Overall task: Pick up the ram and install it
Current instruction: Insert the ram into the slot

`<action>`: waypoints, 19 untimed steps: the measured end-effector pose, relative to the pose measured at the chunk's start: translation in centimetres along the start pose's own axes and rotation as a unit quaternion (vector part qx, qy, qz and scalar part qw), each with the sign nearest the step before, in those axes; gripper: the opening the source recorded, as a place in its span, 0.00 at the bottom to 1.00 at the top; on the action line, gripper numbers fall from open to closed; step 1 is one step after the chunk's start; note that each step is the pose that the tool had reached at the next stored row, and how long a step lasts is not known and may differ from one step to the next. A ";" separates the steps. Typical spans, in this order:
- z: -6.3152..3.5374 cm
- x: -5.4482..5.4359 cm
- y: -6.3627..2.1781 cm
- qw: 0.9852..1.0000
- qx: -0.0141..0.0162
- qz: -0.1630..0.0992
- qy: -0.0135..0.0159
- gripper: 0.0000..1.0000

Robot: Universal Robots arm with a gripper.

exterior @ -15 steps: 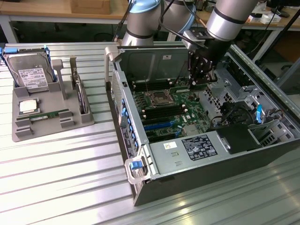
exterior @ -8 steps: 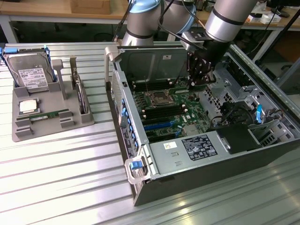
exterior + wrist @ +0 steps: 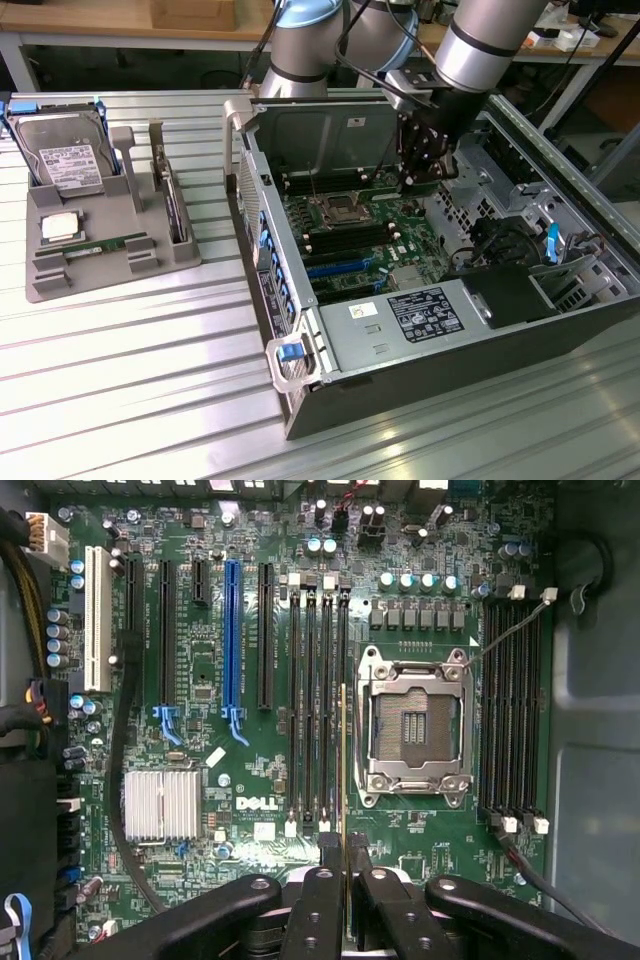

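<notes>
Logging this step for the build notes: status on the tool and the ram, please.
Tool shut on the ram, held edge-on. Hanging over the motherboard, above the memory slots beside the empty CPU socket. Not seated yet. Nothing in the way.

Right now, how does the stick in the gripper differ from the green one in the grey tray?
The ram in the gripper is held edge-on over the motherboard; the green stick rests in the grey tray. The ram is clamped; the green stick is untouched. Both are long, thin.
</notes>
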State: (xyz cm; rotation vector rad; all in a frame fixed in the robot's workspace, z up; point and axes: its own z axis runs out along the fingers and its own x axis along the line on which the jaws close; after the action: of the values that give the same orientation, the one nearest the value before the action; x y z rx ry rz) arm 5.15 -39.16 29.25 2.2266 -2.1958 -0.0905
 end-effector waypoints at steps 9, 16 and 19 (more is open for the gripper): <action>0.44 0.0 1.02 1.000 0.000 0.000 0.000 0.13; 1.06 0.0 1.80 1.000 0.000 0.000 0.000 0.13; 1.25 0.4 2.20 1.000 0.000 0.000 0.000 0.13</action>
State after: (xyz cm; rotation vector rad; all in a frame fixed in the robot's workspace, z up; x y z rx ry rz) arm 2.90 -39.60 28.09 2.2267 -2.1955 -0.0905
